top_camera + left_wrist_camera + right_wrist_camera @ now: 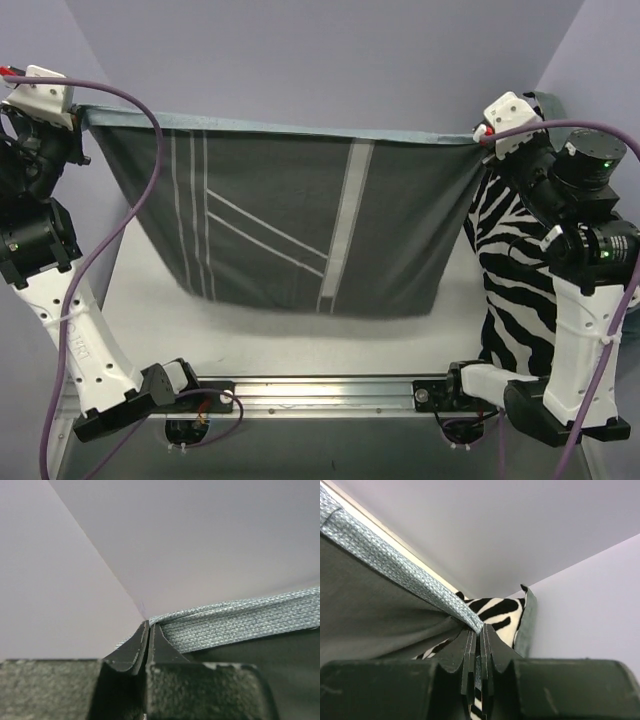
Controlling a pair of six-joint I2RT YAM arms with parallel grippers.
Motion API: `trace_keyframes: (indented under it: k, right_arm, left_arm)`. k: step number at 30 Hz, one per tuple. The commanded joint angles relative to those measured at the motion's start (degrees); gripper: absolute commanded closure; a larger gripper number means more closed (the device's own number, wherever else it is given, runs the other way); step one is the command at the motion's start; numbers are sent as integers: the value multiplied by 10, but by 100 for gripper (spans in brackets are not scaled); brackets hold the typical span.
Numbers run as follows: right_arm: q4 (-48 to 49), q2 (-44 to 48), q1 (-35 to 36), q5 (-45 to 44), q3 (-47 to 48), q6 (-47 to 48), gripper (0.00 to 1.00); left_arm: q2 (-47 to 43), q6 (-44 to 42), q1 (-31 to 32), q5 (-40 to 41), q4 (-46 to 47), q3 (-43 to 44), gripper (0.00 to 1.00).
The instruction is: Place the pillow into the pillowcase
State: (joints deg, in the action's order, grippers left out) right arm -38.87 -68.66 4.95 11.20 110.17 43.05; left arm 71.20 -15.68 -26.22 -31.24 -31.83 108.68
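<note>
From overhead, my left gripper (82, 118) sits at about 10 o'clock and my right gripper (479, 138) at about 2 o'clock. The pillowcase (290, 230) is stretched flat between them, lifted off the table (300, 345). Each claw is pinched tight on one upper corner of it. From the left claw the fabric runs off toward 3 o'clock, and from the right claw toward 9 o'clock. The body of the cloth hangs from both toward 6 o'clock, and its lower edge sags in a shallow curve over the pale tabletop. The face turned to me is dark grey and matte. Thin white lines cross it, some vertical and some slanted, and one broader pale band sits right of centre. The top edge is a lighter blue-grey hem. Both wrist views show that hem as a coarse, ribbed weave feeding straight into the closed black fingers (131, 652), with no gap between them. At 3 to 4 o'clock, behind the right arm, a zebra-striped cloth (510, 280) drapes in soft folds. The right wrist view shows a grey-green edge on it. A metal rail (320, 392) runs along the near edge at 6 o'clock.
</note>
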Motion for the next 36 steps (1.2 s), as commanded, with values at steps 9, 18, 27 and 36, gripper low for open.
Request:
trace_keyframes:
  k: [9,18,27,36]
  right_arm:
    - [51,-282,-16,-51,21,39,100]
    - [136,-652,9,-176,333,-8,10]
    - [191,-533,-17,-164,143,-60,0]
    - [87,-437,-34,-126,-3,-81,1]
  left_arm:
    - [139,-131,88,173,106,-162,100]
    - [561,-70,133,272,-14,229,34]
    - [589,-61,144,328,-95,316,3]
    - [447,-24,149,239,-141,103,3]
